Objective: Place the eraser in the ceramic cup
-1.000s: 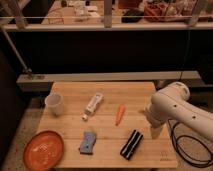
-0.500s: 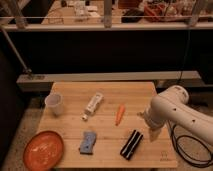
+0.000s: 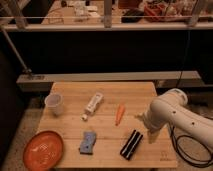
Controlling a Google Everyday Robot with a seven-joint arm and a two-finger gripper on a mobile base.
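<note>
The eraser, a black oblong block with a pale stripe, lies on the wooden table near the front edge, right of centre. The ceramic cup, small, white and without a handle, stands upright at the table's left side. My gripper hangs at the end of the white arm over the table's right side. It is just right of the eraser and a little above it, far from the cup.
An orange carrot lies mid-table behind the eraser. A white tube lies left of the carrot. A blue-grey sponge-like block is at the front centre, and an orange plate at the front left corner. A dark counter and railing stand behind the table.
The arm has shifted a little to the left and lower, bringing my gripper closer to the eraser. The objects on the table have not moved.
</note>
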